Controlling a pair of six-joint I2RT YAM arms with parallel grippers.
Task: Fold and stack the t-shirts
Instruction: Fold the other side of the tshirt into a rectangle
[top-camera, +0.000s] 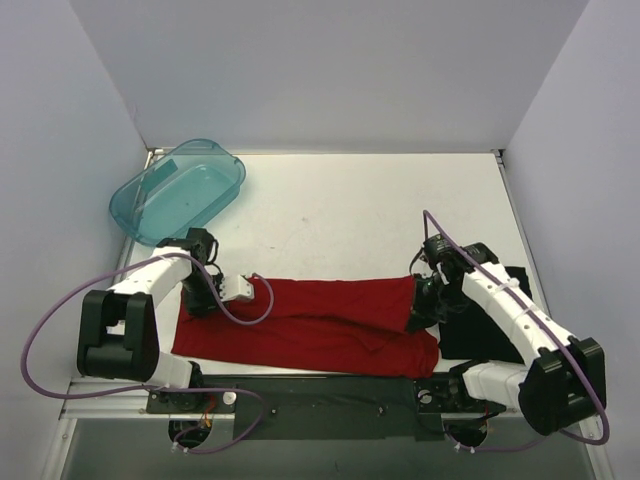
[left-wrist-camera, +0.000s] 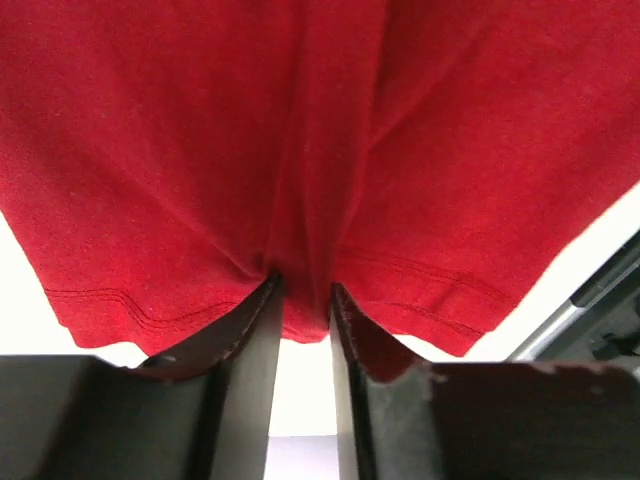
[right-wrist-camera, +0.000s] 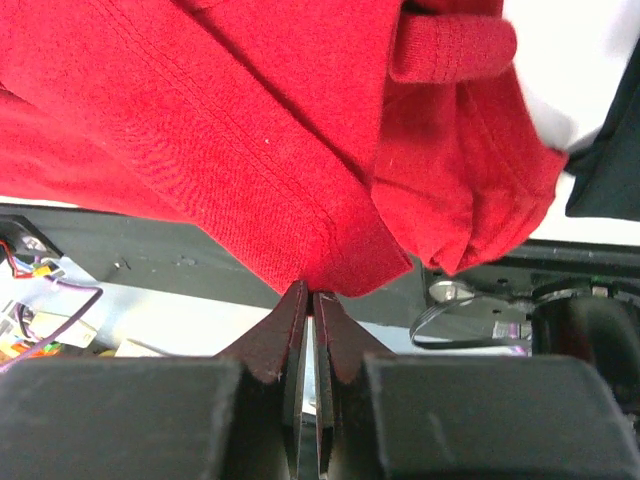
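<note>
The red t-shirt (top-camera: 310, 325) lies folded into a long band across the near part of the table. My left gripper (top-camera: 205, 297) is shut on its left end, a bunched fold of hemmed red cloth (left-wrist-camera: 300, 200) between the fingers. My right gripper (top-camera: 425, 305) is shut on the shirt's right end, pinching a hemmed edge (right-wrist-camera: 320, 260) at the fingertips. The black t-shirt (top-camera: 485, 320) lies flat at the right, partly under my right arm; a corner shows in the right wrist view (right-wrist-camera: 610, 150).
A translucent teal tub (top-camera: 178, 190) stands at the far left corner, empty. White walls close the table on three sides. The black mounting rail (top-camera: 320, 395) runs along the near edge, with cables by each base.
</note>
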